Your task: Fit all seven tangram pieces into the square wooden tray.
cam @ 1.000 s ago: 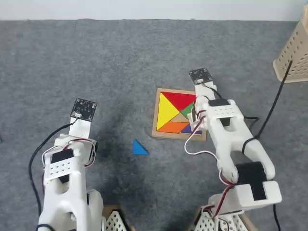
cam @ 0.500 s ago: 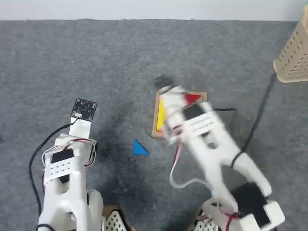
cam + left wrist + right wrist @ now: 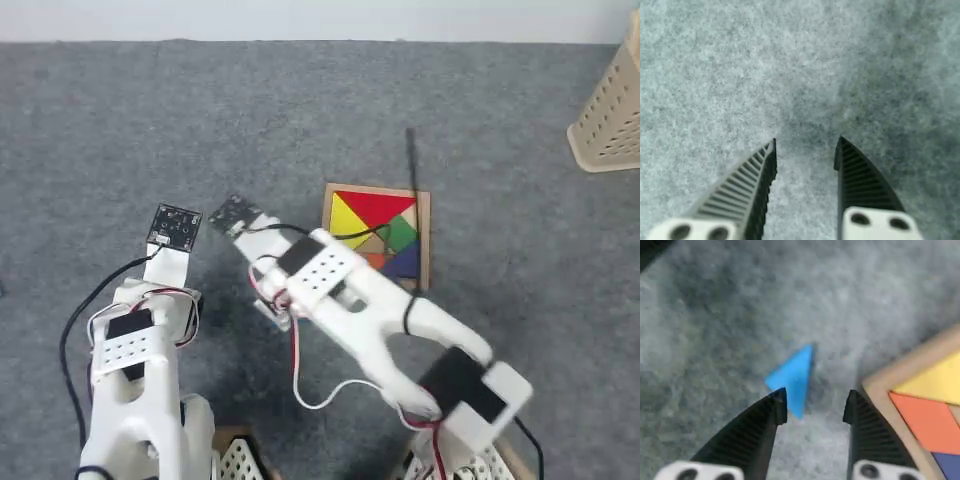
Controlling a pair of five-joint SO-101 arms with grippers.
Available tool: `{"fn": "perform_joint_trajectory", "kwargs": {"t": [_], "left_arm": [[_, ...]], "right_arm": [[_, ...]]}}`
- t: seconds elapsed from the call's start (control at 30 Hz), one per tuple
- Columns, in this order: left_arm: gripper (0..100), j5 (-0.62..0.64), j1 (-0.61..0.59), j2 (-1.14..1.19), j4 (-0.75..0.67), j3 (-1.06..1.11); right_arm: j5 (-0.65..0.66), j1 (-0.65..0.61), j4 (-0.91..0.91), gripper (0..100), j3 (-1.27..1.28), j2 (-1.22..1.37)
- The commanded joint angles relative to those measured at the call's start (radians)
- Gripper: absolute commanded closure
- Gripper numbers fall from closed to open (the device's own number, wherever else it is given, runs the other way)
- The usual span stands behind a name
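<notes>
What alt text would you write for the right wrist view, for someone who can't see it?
The open right gripper hangs over grey carpet, a small blue triangle lying flat just beyond its fingertips, not gripped. Beside it is a corner of the wooden tray, holding a yellow piece and an orange piece.

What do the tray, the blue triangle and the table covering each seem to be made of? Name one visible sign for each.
Tray: light wood, probably unvarnished, going by its tan, matte rim.
Blue triangle: smooth, evenly coloured and matte; either painted wood or plastic, the look leaves it open.
Table covering: grey felt or short-pile carpet, judging by its fuzzy, mottled texture.
</notes>
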Motion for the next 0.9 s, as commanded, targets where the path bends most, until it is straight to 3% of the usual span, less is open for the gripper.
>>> {"fn": "perform_joint_trajectory", "kwargs": {"t": [0.0, 0.57, 0.87], "left_arm": [[83, 0.017, 0.006, -0.032, -0.021, -0.002], [83, 0.017, 0.006, -0.032, -0.021, -0.002], [83, 0.017, 0.006, -0.032, -0.021, -0.002]], "right_arm": [[-0.015, -0.036, -0.001, 80.3, -0.077, 0.016], [-0.017, -0.042, -0.018, 80.4, -0.08, 0.047], [-0.172, -0.041, -0.044, 80.5, -0.084, 0.064]]}}
